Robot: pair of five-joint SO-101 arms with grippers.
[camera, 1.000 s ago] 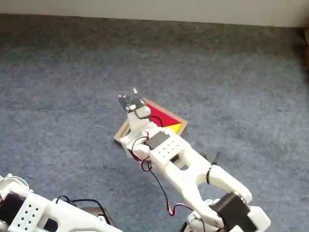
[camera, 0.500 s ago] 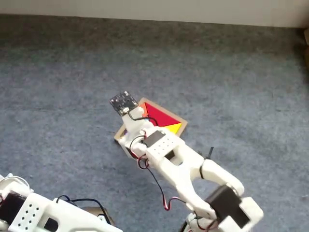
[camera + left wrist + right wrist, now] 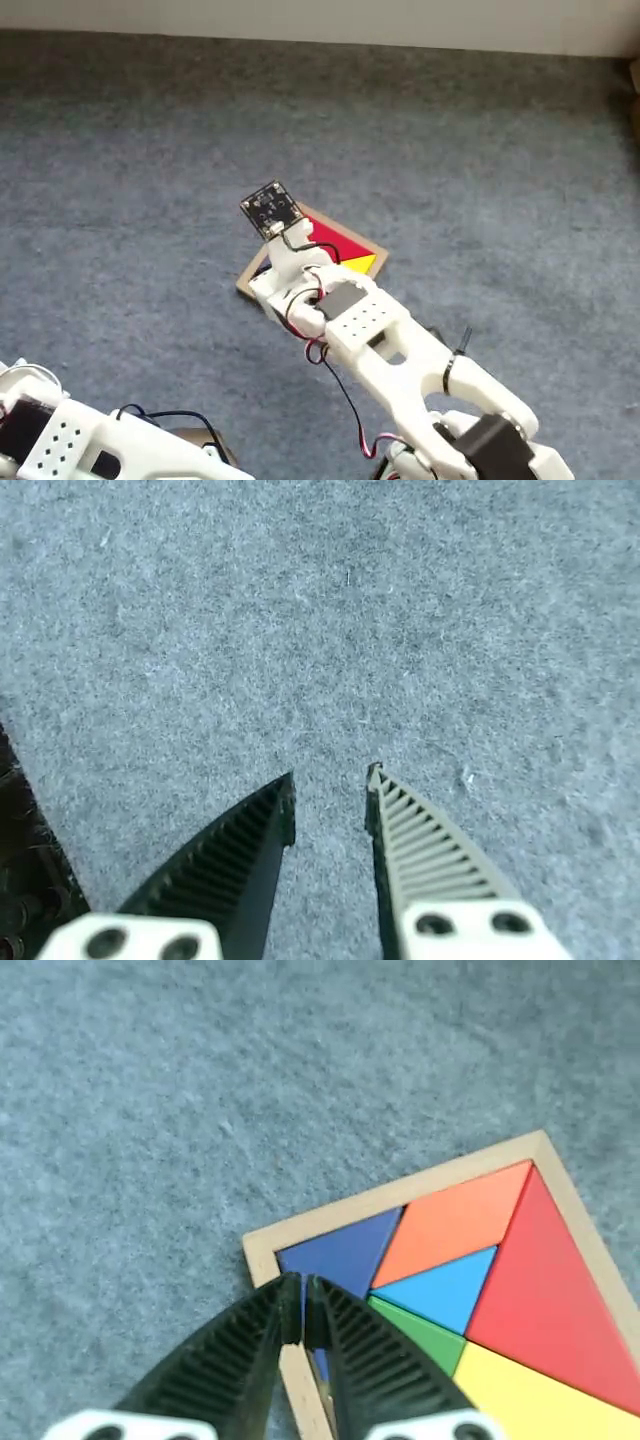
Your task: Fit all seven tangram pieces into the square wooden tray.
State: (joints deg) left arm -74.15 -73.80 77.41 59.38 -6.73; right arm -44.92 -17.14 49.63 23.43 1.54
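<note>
Six pieces (image 3: 450,1225) in the tray (image 3: 400,1193) up close; overhead, right arm (image 3: 360,320) hides its 8 o'clock half. Right hand (image 3: 303,1282) closed, left hand (image 3: 330,775) part-open, both empty.

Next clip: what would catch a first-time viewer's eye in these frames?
The wooden tray on the grey carpet is packed with colour, and the big red triangle is the loudest part. The right gripper hangs over the tray's corner by the blue piece, fingers shut. The left gripper sits open above carpet.
</note>
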